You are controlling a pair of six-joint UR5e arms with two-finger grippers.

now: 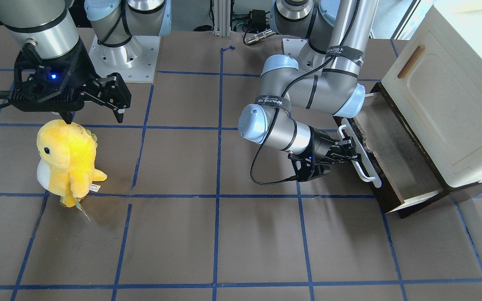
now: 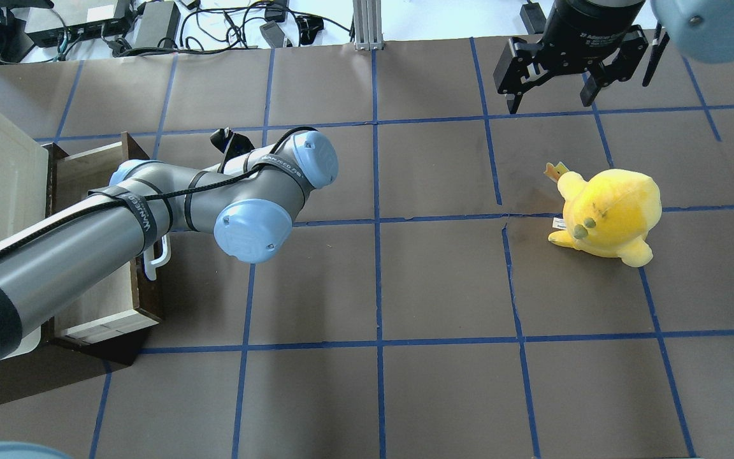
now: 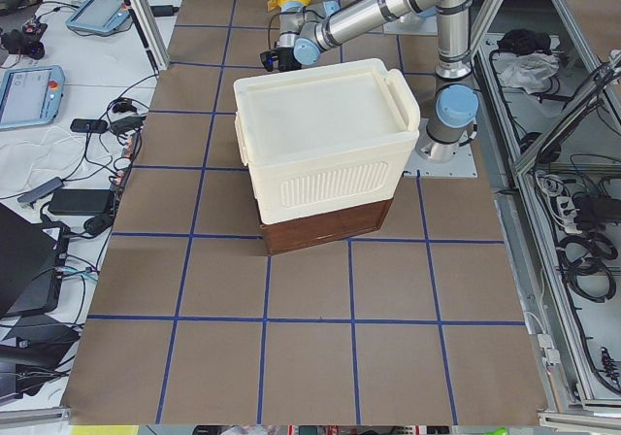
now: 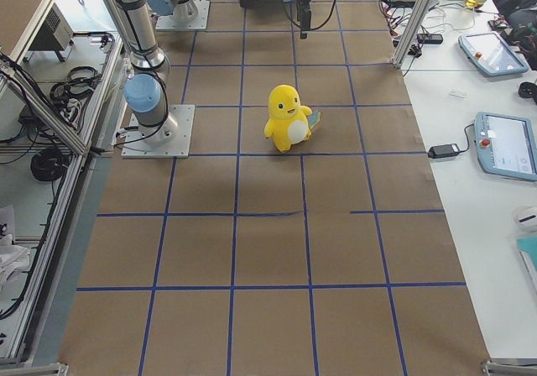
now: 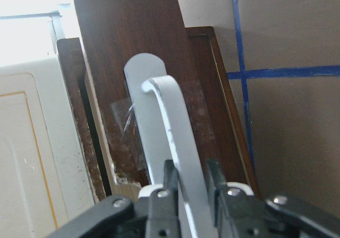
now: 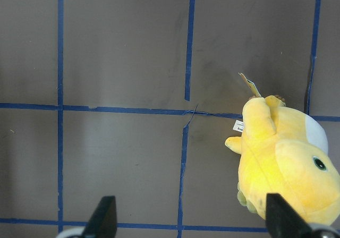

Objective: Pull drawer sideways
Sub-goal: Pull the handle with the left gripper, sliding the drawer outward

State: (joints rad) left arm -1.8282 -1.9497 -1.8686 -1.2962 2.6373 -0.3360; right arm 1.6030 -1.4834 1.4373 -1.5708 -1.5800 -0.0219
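At the drawer [image 1: 400, 167], left claw [image 1: 350, 154] clamps the white handle [image 5: 169, 116]; an off-axis tug may break that thin grip.

Robot lab (teach pendants [image 4: 506, 147], taped grid [image 1: 218, 167])

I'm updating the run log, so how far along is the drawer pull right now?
Done: the drawer stands well out of the cabinet, its inside showing. In hand: the left gripper has its fingers clamped on the white handle. Left: any further pull, then letting go.
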